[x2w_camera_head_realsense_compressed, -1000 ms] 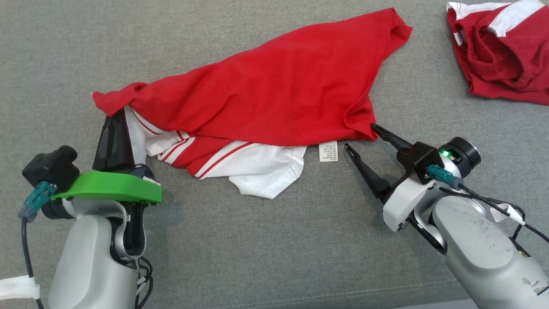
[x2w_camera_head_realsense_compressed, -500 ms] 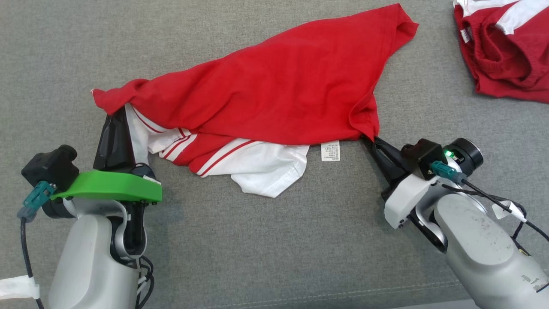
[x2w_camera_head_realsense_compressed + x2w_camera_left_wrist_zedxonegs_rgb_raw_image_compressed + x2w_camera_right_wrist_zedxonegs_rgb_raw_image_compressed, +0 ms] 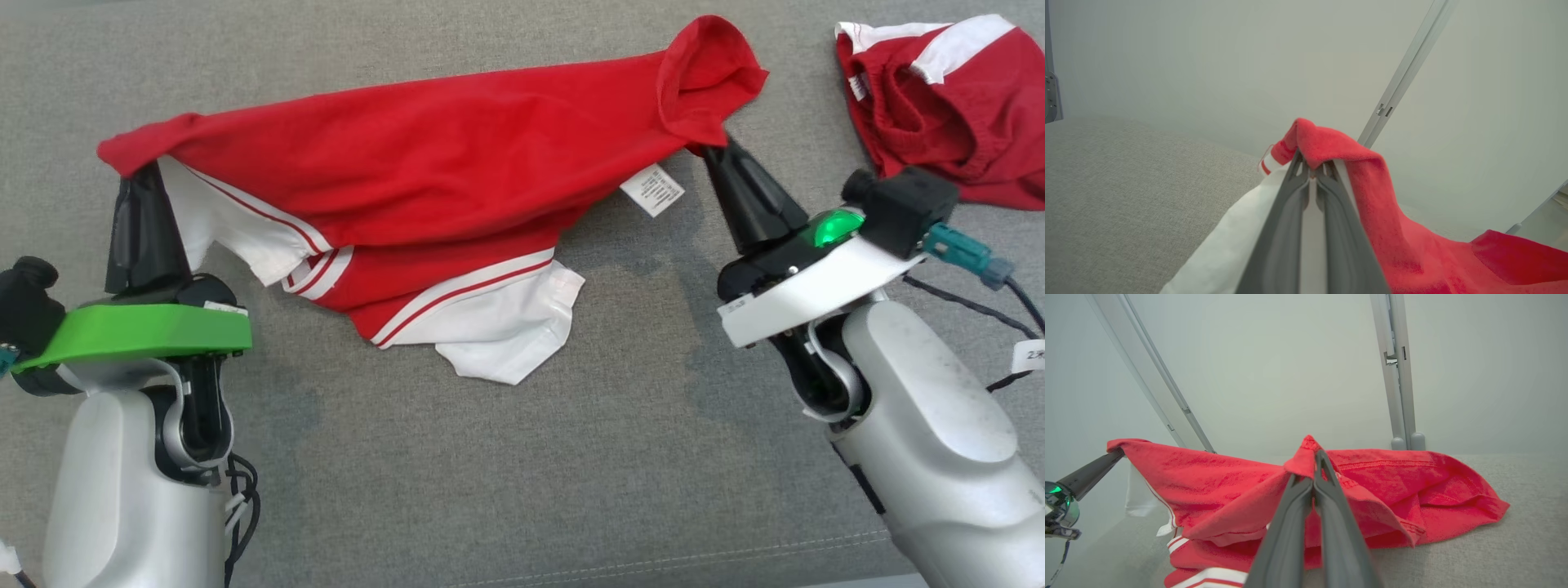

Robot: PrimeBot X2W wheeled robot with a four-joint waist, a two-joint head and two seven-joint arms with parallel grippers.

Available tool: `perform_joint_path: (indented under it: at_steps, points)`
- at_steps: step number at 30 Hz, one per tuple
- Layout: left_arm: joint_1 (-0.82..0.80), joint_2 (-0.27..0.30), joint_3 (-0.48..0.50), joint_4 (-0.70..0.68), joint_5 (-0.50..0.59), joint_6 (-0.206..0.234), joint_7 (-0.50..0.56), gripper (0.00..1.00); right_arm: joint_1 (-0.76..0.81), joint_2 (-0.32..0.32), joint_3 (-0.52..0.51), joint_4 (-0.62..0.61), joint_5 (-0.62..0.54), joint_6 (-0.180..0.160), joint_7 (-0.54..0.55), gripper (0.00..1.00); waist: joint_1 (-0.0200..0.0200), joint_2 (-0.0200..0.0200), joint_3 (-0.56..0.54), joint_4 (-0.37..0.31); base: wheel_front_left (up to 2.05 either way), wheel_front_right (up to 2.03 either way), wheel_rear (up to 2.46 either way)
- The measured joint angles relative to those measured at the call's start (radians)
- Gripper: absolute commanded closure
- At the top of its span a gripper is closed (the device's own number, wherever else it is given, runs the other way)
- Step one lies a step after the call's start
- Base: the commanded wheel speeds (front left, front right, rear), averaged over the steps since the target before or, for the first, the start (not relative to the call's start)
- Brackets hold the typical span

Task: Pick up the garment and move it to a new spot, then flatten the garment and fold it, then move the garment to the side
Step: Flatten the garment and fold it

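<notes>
Garment point(image 3: 424, 155) label point(image 3: 652, 189) print too small

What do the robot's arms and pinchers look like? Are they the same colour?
The left arm and right arm are smooth pale grey, with black cables. Each gripper has two long dark pointed fingers. The left gripper sits on a bright green plate, the right gripper on a white plate with a green light and a teal plug.
</notes>
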Motion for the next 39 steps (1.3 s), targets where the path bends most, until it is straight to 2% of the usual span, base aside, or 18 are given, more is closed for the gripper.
perform_joint_path:
  at_steps: [8, 13, 18, 24, 27, 29, 32, 37, 39]
  points:
    - [-0.004, -0.001, 0.073, -0.072, -0.002, -0.013, 0.000, 1.00, -0.006, -0.069, -0.090, -0.121, 0.120, 0.000, 0.000, 1.00, 0.0000, 0.0000, -0.064, -0.011, 0.00, 0.00, 0.00]
    - [-0.005, -0.001, 0.087, -0.122, 0.015, -0.026, 0.000, 1.00, -0.005, -0.103, -0.132, -0.182, 0.167, 0.000, 0.000, 1.00, 0.0000, 0.0000, -0.109, -0.019, 0.00, 0.00, 0.00]
    - [-0.006, 0.002, 0.087, -0.165, 0.023, -0.049, -0.002, 1.00, -0.004, -0.107, -0.178, -0.249, 0.235, 0.000, 0.000, 1.00, 0.0000, 0.0000, -0.156, -0.028, 0.00, 0.00, 0.00]
    - [-0.006, 0.008, 0.075, -0.251, 0.016, -0.069, -0.006, 1.00, 0.019, -0.118, -0.187, -0.354, 0.309, 0.000, 0.000, 1.00, 0.0000, 0.0000, -0.210, -0.041, 0.00, 0.00, 0.00]
    - [-0.005, 0.010, 0.064, -0.281, 0.012, -0.069, -0.003, 1.00, 0.040, -0.102, -0.193, -0.394, 0.410, 0.000, -0.001, 1.00, 0.0000, 0.0000, -0.233, -0.048, 0.00, 0.00, 0.00]
    - [-0.001, 0.022, 0.062, -0.283, 0.019, -0.068, 0.015, 1.00, 0.073, -0.072, -0.213, -0.354, 0.455, 0.000, -0.001, 1.00, 0.0000, 0.0000, -0.246, -0.054, 0.00, 0.00, 0.00]
    - [0.023, 0.056, 0.067, -0.273, 0.049, -0.058, 0.038, 1.00, 0.127, -0.111, -0.204, -0.260, 0.414, -0.001, 0.030, 1.00, 0.0000, 0.0000, -0.260, -0.065, 0.00, 0.00, 0.00]
    - [0.039, 0.028, 0.041, -0.303, 0.049, -0.056, 0.058, 1.00, 0.155, -0.133, -0.183, -0.243, 0.414, -0.002, 0.072, 1.00, 0.0000, 0.0000, -0.269, -0.075, 0.00, 0.00, 0.00]
    - [0.059, 0.027, 0.050, -0.327, 0.045, -0.045, 0.057, 1.00, 0.163, -0.140, -0.201, -0.242, 0.414, -0.016, 0.072, 1.00, 0.0000, 0.0000, -0.269, -0.075, 0.00, 0.00, 0.00]
